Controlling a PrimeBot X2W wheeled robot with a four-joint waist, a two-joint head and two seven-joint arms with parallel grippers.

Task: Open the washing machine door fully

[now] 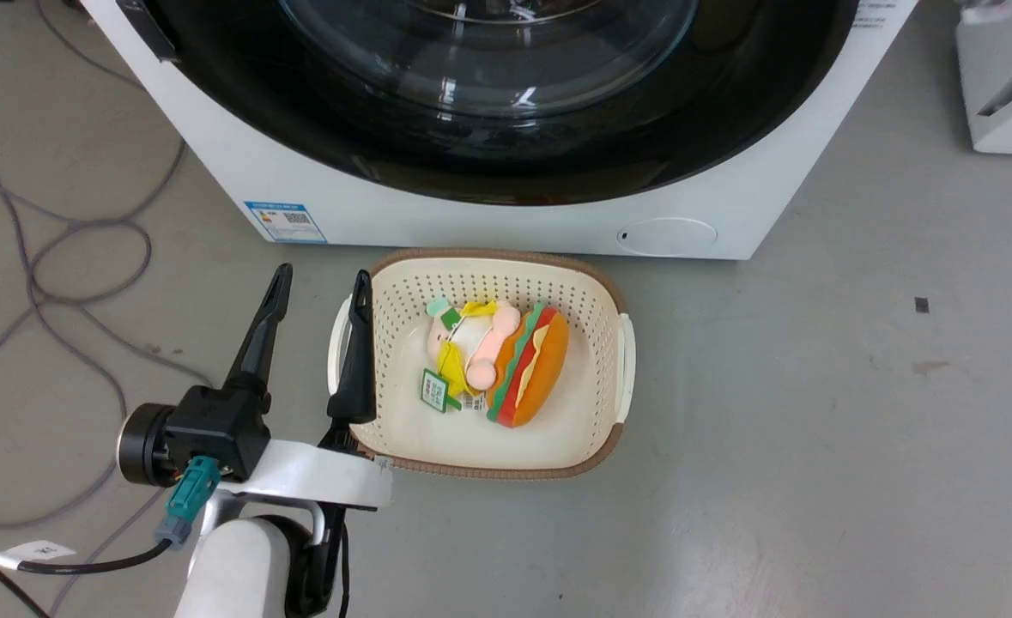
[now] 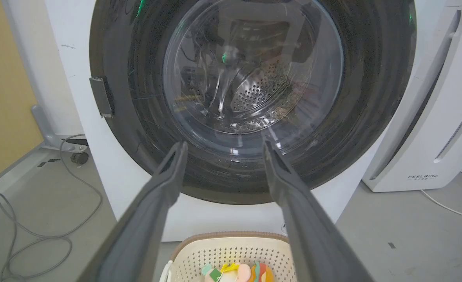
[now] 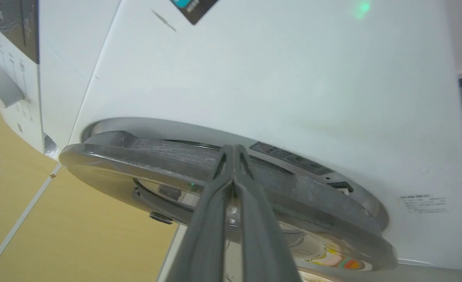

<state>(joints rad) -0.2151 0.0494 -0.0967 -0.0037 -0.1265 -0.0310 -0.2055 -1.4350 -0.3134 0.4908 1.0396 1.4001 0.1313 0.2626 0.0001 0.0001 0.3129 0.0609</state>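
The washing machine door [image 1: 506,167] is a big glossy black ring with a bulging glass centre, spanning the white machine front. In the left wrist view the door [image 2: 372,98] faces me and the steel drum shows through the glass. My left gripper [image 1: 322,275] hangs open and empty over the floor by the basket, its fingers [image 2: 164,188] aimed at the door's lower part and short of it. In the right wrist view my right gripper [image 3: 234,149] is shut, its tips at the door [image 3: 156,156] rim's edge, where a narrow dark gap separates rim from white front.
A cream perforated basket [image 1: 488,256] with a plush burger [image 1: 531,369] and a small doll stands on the floor right before the machine. Grey cables [image 1: 59,257] loop on the floor to the left. A white appliance [image 2: 430,137] stands to the right. A small round flap [image 1: 667,236] sits low on the machine.
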